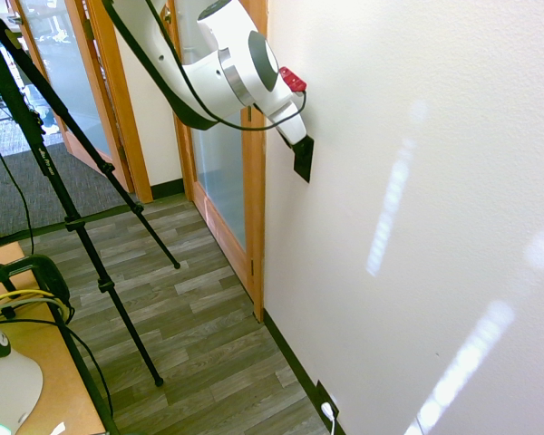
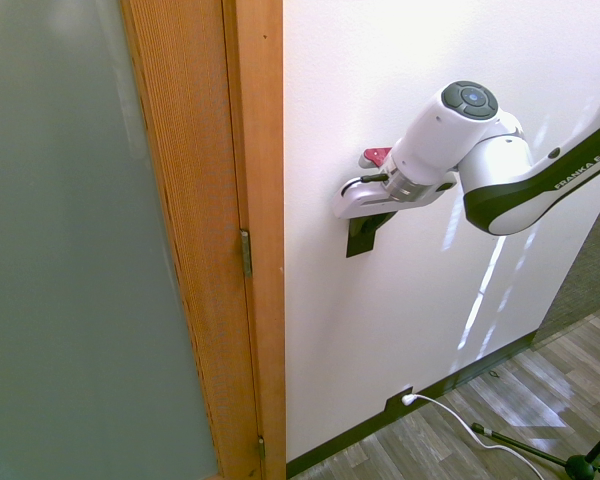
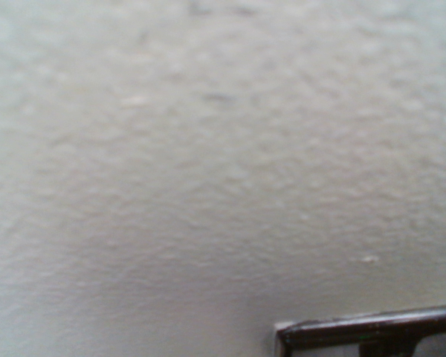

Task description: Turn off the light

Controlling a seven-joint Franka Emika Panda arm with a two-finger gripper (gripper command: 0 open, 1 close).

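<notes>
The light itself is out of view. Its switch (image 1: pixel 303 160) is a small black upright plate on the white wall, just right of the wooden door frame. It also shows in the second exterior view, switch (image 2: pixel 364 236), below the arm's hand. My gripper (image 1: pixel 297 143) is pressed up against the wall at the plate's upper part, gripper (image 2: pixel 368 214), and the hand covers the top of the plate. The wrist view is filled with blurred white wall, with a dark edge of the switch plate (image 3: pixel 372 327) at one corner.
A wooden door frame (image 2: pixel 250 200) with a frosted glass door (image 2: pixel 70 250) stands close beside the switch. Low on the wall by the dark baseboard is a black outlet plate (image 1: pixel 325 397) with a white plug (image 2: pixel 410 399). A desk corner (image 1: pixel 36 362) sits nearby.
</notes>
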